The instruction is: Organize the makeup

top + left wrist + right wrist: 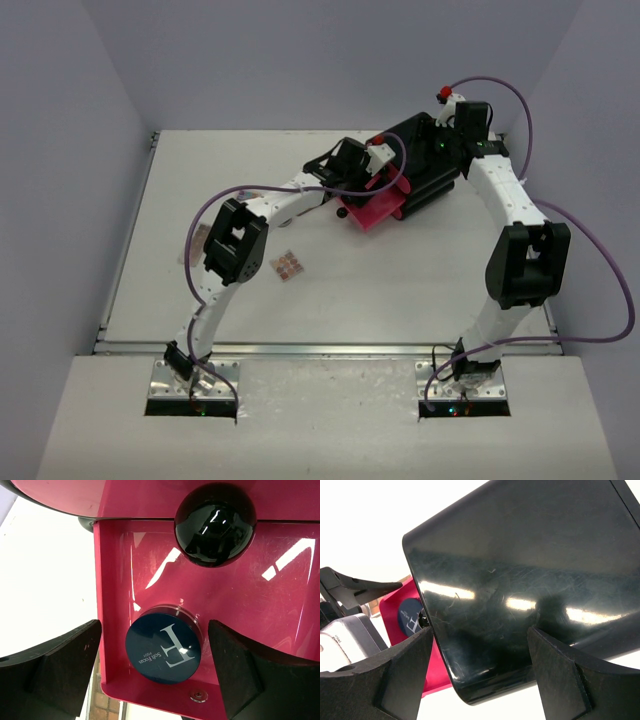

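The dark-blue jar (164, 650) lies lid-up in a corner of the pink drawer (260, 605) pulled out of the black box (530, 555), just beyond that box's round black knob (215, 525). The left gripper (155, 630) hangs over it, jaws spread wide to either side, touching nothing. The right gripper (481, 630), also wide apart, sits at the box's glossy black corner; contact cannot be told. An eyeshadow palette (290, 265) lies well apart from the box, toward the arm bases.
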